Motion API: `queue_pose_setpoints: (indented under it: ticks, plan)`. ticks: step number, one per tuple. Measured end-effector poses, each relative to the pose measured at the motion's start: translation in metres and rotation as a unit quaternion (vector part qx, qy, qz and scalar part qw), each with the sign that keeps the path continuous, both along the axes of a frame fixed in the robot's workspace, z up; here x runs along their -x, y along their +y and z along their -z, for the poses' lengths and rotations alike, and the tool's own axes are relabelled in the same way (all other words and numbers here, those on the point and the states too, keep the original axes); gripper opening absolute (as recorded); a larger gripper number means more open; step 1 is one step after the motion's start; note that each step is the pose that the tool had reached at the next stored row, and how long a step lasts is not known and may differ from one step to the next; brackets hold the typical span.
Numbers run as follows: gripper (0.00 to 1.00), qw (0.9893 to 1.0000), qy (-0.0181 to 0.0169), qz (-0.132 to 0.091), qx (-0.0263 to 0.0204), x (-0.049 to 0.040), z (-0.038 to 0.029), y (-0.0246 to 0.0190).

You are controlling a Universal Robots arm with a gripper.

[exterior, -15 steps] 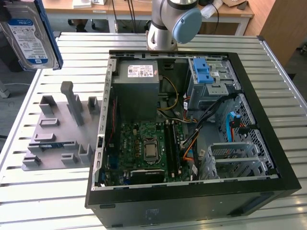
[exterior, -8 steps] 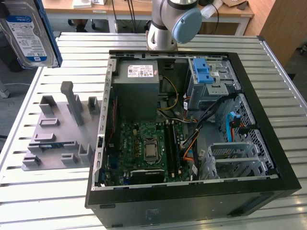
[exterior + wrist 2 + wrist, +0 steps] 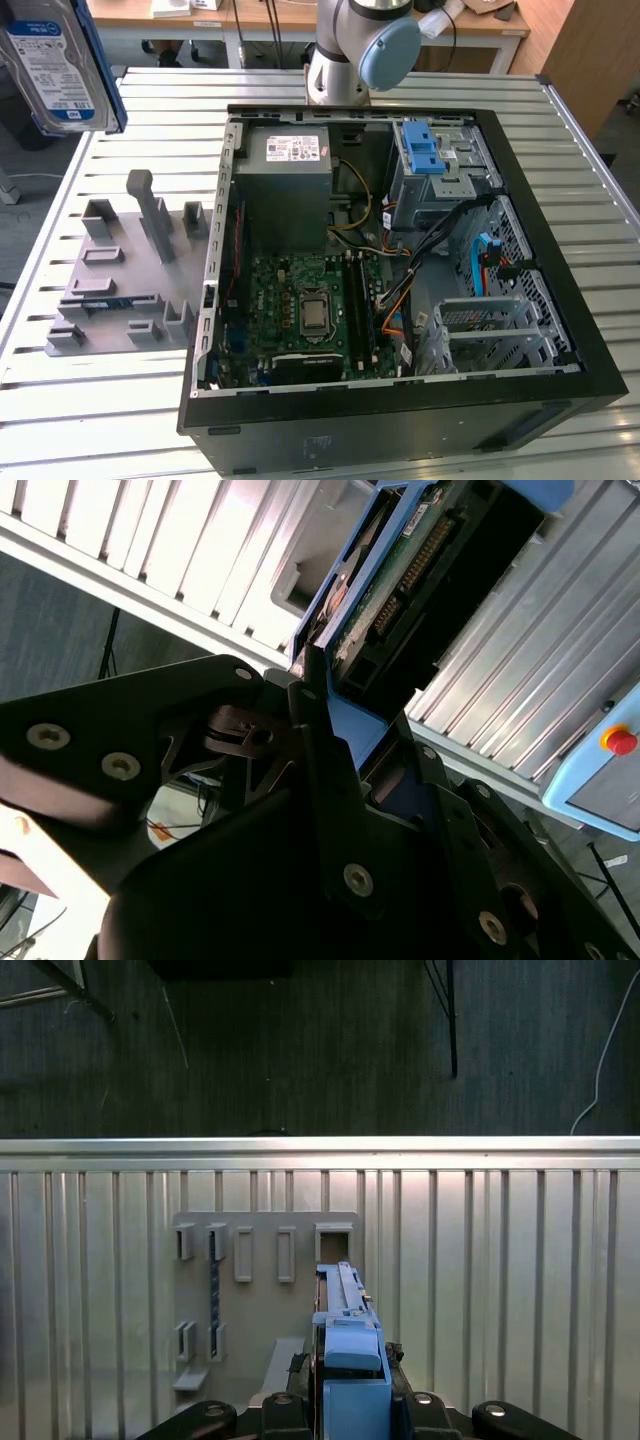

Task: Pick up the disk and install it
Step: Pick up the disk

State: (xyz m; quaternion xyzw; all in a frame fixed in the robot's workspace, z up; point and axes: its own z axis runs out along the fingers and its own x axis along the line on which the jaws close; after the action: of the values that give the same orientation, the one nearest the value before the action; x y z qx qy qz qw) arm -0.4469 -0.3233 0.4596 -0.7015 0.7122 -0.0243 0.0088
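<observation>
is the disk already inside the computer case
No, the disk is up at the exterior view's far left, outside the open computer case.

A silver slatted metal table (image 3: 120, 430) carries an open black computer case (image 3: 400, 425) lying on its side, and just beside it, towards the exterior view's left, a grey fixture plate (image 3: 105, 300) with upright holders.

Up in the exterior view's left corner, the disk (image 3: 55, 65) runs off two picture edges, so its label and blue bracket show only in part. The arm (image 3: 365, 45) is cut off above its joint. In the second wrist view the end effector (image 3: 350, 715) and its black links cover the disk's near end. Its far end leaves the frame. In the first wrist view a picture edge cuts the disk short.
</observation>
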Motion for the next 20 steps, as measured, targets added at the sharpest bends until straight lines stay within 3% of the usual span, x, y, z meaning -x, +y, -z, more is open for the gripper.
queue_pose_setpoints:
  ticks: [20]
  plan:
    - [0.36,1.0,0.0,0.0,0.0,0.0,-0.0207,0.0]
